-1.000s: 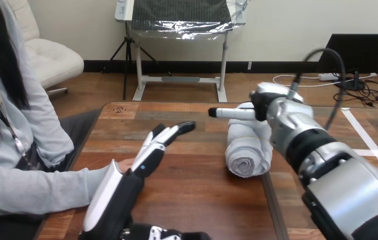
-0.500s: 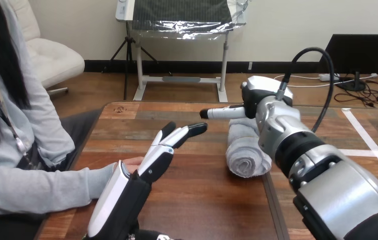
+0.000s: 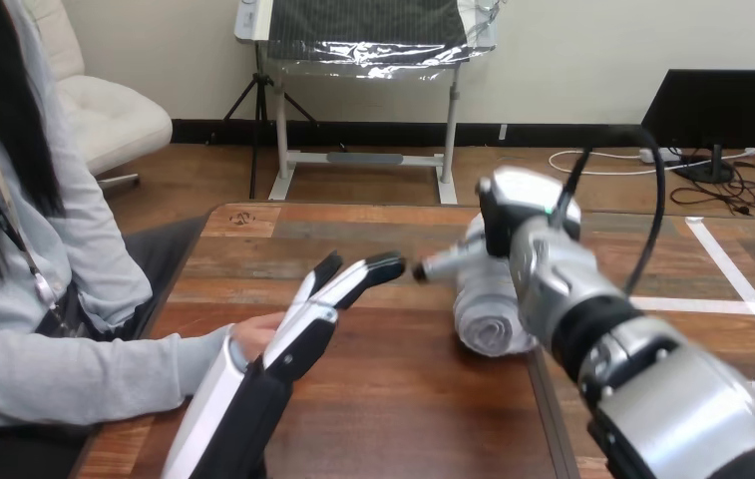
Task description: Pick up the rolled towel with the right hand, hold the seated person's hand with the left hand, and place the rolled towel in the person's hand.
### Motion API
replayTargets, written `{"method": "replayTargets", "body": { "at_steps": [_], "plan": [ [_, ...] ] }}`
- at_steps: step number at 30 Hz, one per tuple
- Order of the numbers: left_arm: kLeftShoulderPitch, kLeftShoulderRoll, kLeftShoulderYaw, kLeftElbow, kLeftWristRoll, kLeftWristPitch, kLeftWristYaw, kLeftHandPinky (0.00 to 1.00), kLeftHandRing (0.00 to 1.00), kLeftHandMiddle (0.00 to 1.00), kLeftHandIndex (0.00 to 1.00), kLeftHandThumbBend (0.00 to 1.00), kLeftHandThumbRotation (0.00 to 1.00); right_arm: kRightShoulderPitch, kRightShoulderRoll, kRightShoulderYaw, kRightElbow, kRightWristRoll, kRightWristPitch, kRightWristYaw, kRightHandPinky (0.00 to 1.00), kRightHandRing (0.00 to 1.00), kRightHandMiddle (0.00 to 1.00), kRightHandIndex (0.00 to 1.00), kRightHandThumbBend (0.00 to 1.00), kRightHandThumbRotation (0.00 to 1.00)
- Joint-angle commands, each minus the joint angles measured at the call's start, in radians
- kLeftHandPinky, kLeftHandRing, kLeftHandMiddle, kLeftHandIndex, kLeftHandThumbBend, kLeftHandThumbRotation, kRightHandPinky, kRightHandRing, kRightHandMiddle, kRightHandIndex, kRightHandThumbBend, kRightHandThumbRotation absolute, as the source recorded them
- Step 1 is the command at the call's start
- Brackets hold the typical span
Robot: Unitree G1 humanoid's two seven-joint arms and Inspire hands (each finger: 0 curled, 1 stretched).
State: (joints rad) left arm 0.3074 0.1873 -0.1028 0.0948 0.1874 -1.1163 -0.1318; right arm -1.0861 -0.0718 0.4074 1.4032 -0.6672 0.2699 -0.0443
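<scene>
The rolled white towel (image 3: 488, 324) lies on the wooden table (image 3: 393, 399) right of centre, its spiral end facing me. My right hand (image 3: 511, 215) sits low over the towel's far part and hides it. Its thumb (image 3: 441, 265) sticks out straight to the left, clear of the roll. My left hand (image 3: 315, 311) reaches forward at centre left with straight fingers and holds nothing. The person's hand (image 3: 256, 326) rests on the table just left of my left hand, partly hidden behind it. I cannot tell whether the two touch.
The person sits at the table's left side, with a grey-sleeved forearm (image 3: 74, 374) lying along the near left edge. The table's right edge (image 3: 543, 399) runs close beside the towel.
My right hand is still low over the towel's far part, and the thumb now points lower. My left hand has edged forward and right beside the person's hand.
</scene>
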Motion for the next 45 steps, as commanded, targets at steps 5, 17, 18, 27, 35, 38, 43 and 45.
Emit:
{"method": "replayTargets", "body": {
  "at_steps": [5,17,18,27,35,38,43,45],
  "plan": [
    [0.007,-0.002,0.010,-0.076,-0.023,0.004,0.017,1.00,0.91,0.91,0.87,1.00,0.58,0.044,-0.028,-0.007,-0.003,0.008,-0.036,-0.019,0.38,0.58,0.78,0.94,0.96,0.25],
    [0.020,0.015,0.001,-0.088,-0.062,0.005,0.006,1.00,0.94,0.93,0.88,1.00,0.59,0.067,-0.041,0.036,-0.003,-0.028,-0.065,-0.009,0.35,0.52,0.65,0.77,0.95,0.12],
    [0.020,0.013,0.002,-0.088,-0.061,0.005,0.007,1.00,0.94,0.93,0.88,1.00,0.59,0.069,-0.042,0.033,-0.003,-0.025,-0.065,-0.005,0.35,0.52,0.65,0.76,0.95,0.12],
    [0.016,0.010,0.004,-0.088,-0.057,0.002,0.008,1.00,0.94,0.93,0.87,1.00,0.59,0.078,-0.047,0.032,-0.003,-0.019,-0.067,0.013,0.28,0.42,0.55,0.70,0.93,0.12],
    [0.011,0.005,0.010,-0.085,-0.048,-0.002,0.011,1.00,0.94,0.91,0.87,1.00,0.60,0.093,-0.051,0.050,-0.003,-0.035,-0.082,0.001,0.29,0.41,0.51,0.58,0.94,0.08],
    [0.013,0.004,0.009,-0.089,-0.052,0.004,0.012,1.00,0.94,0.91,0.87,1.00,0.60,0.100,-0.053,0.037,-0.005,-0.020,-0.095,-0.005,0.29,0.42,0.52,0.58,0.92,0.05],
    [0.007,0.004,0.011,-0.086,-0.052,-0.001,0.013,1.00,0.93,0.91,0.86,1.00,0.62,0.117,-0.057,0.026,-0.009,-0.008,-0.128,-0.032,0.26,0.37,0.47,0.65,0.80,0.01],
    [0.003,0.006,0.012,-0.083,-0.051,-0.004,0.012,1.00,0.93,0.90,0.85,1.00,0.62,0.122,-0.059,0.025,-0.010,-0.007,-0.139,-0.042,0.25,0.36,0.46,0.68,0.77,0.01]
  ]
}}
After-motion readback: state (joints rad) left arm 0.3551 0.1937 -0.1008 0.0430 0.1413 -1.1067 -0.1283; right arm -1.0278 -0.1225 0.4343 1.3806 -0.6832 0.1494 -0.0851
